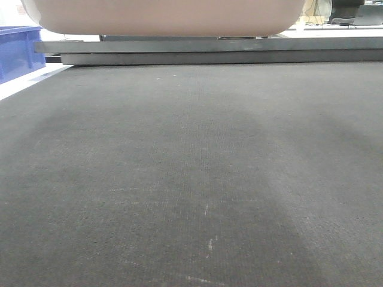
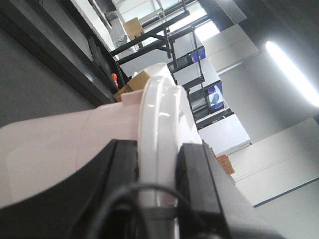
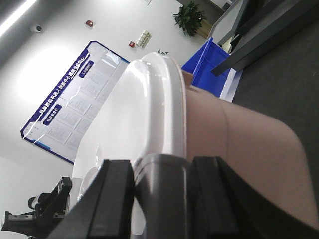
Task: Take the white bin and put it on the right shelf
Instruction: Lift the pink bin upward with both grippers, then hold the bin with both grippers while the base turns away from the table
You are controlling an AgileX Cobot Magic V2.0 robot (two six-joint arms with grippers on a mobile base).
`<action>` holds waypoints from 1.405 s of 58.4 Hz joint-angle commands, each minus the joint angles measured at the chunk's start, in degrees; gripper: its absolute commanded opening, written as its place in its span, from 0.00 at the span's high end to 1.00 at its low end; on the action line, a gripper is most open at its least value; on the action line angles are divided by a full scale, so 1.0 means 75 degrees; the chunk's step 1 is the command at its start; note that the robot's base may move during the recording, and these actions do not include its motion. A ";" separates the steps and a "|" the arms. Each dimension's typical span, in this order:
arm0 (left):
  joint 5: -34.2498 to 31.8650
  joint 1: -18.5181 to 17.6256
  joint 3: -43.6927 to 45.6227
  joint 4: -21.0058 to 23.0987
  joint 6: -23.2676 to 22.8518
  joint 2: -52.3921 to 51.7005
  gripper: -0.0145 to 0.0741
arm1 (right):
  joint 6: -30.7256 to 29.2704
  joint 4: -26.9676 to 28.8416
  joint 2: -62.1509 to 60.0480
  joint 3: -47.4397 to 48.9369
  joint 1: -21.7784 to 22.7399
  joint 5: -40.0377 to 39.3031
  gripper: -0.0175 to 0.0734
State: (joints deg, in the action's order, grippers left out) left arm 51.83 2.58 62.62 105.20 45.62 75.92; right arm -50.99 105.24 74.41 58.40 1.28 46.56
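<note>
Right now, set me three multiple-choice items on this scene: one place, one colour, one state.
1. In the front view, the blue crate sits at: A the right edge; B the centre; C the left edge.
2. The mat below the white bin is: A dark grey; B red; C green.
3. The left tool is: A open, clear of the bin; B shut on the bin's rim; C out of view.

Answers: 1 C, the crate shows at the far left. 2 A, dark grey weave fills the front view. 3 B, it clamps both sides of the white rim in the left wrist view.
</note>
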 commanded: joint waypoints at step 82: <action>0.3213 -0.0569 0.0273 -0.0208 -0.0027 -0.0248 0.98 | -0.0100 0.0417 -0.0350 0.0344 -0.0506 0.1296 0.74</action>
State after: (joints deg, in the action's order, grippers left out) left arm 52.34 2.08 62.62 104.30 45.60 75.92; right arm -50.99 103.30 74.41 58.40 0.51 40.79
